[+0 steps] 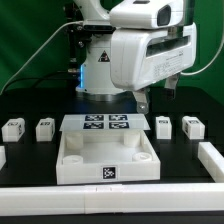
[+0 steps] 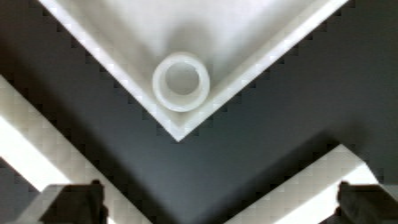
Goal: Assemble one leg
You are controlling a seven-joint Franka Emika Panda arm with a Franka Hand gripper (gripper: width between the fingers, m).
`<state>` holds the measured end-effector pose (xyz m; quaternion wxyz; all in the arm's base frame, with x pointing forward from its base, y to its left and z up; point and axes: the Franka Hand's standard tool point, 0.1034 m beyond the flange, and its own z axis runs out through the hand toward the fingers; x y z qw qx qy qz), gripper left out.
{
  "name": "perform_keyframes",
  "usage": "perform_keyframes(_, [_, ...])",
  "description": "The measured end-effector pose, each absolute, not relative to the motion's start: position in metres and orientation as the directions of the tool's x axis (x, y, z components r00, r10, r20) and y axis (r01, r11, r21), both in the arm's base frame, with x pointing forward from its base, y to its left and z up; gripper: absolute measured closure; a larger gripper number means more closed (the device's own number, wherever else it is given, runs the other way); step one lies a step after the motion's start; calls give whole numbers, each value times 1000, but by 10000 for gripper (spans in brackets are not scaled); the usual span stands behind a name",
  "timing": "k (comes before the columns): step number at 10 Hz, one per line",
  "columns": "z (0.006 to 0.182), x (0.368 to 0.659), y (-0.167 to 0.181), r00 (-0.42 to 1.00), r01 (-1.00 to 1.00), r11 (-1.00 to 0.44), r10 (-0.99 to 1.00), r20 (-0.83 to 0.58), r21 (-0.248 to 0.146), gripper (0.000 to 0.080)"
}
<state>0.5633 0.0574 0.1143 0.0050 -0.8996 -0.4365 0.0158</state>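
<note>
Two white legs with marker tags stand at the exterior view's left (image 1: 13, 128) (image 1: 45, 128), and two more stand at its right (image 1: 163, 127) (image 1: 192, 127). My gripper (image 1: 156, 98) hangs open and empty above the table, just off the near right corner of the large white tray-like piece (image 1: 70, 160) and close to the front and right rails. In the wrist view, my gripper (image 2: 217, 208) has dark fingertips (image 2: 71, 205) spread wide with nothing between them. Beyond them lies a corner of the tray-like piece (image 2: 249, 60) with its round socket (image 2: 182, 82). No leg shows in the wrist view.
The marker board (image 1: 105, 123) lies flat just behind the tray-like piece. White rails border the table at the front (image 1: 110, 200) and at the exterior view's right (image 1: 210, 155). The arm's base stands behind the marker board.
</note>
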Motion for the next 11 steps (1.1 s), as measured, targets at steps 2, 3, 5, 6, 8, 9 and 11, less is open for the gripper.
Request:
perform_keyframes(2, [114, 563, 57, 618, 785, -619, 785, -24, -23, 150])
perform_keyframes(3, [114, 563, 57, 618, 785, -619, 785, -24, -23, 150])
perform_keyframes(5, [114, 563, 57, 618, 785, -619, 785, -24, -23, 150])
perform_keyframes(6, [114, 563, 57, 618, 785, -619, 785, -24, -23, 150])
perform_keyframes(8, [114, 563, 57, 618, 785, -619, 785, -24, -23, 150])
perform_keyframes(9, [114, 563, 57, 618, 785, -619, 785, -24, -23, 150])
perform_keyframes(11, [114, 563, 57, 618, 785, -619, 785, -25, -24, 150])
